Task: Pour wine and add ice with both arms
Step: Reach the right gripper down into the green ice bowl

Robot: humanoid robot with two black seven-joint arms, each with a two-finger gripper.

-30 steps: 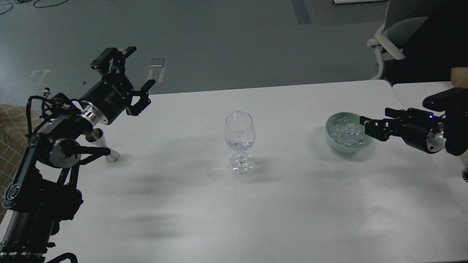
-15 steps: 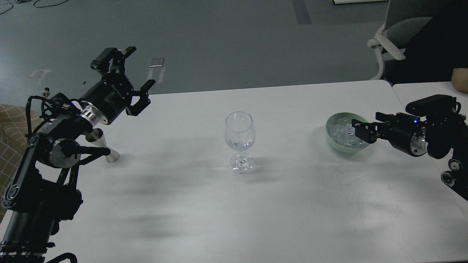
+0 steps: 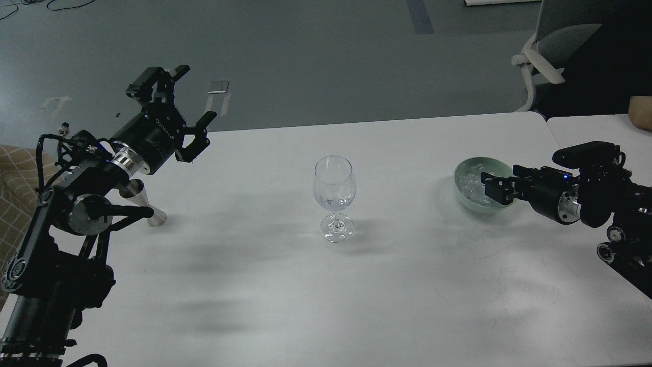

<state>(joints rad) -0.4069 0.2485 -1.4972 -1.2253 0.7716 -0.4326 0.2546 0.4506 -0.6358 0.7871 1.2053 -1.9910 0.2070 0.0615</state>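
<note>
Two grippers: left gripper spread wide, empty (raised); right gripper over ice in bowl, closure unclear.

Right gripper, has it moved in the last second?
Yes. The right gripper has slid leftward, further over the green bowl of ice.
</note>
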